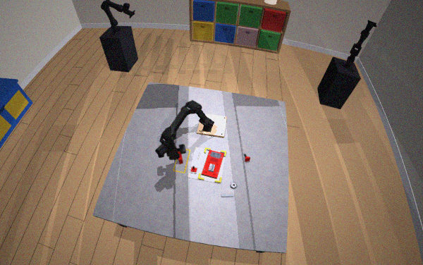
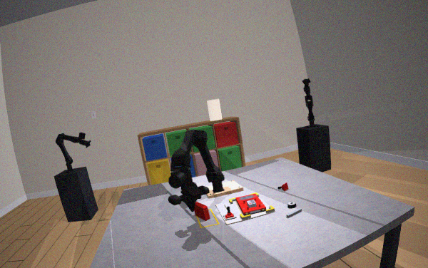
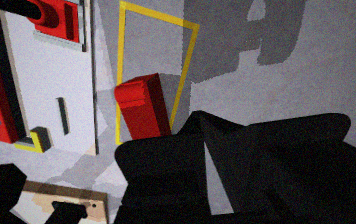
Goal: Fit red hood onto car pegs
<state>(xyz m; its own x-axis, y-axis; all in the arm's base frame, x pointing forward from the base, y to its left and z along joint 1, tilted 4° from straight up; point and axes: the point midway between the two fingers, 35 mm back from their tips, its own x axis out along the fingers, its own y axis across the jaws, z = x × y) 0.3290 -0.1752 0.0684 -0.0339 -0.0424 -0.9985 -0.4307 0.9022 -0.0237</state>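
The red hood stands tilted up on an edge at the yellow outline, left of the jig. My gripper is shut with nothing visible between its fingers. It is low beside the hood, and its fingers hide the hood's lower part in the wrist view; whether they touch cannot be told. The red chassis sits in the jig between yellow corners, with the grey engine block on its deck. The hood's corner holes are not visible.
The yellow outline lies left of the white board. A small red part stands on that board. Right of the jig lie a red piece, a wheel and a grey bar.
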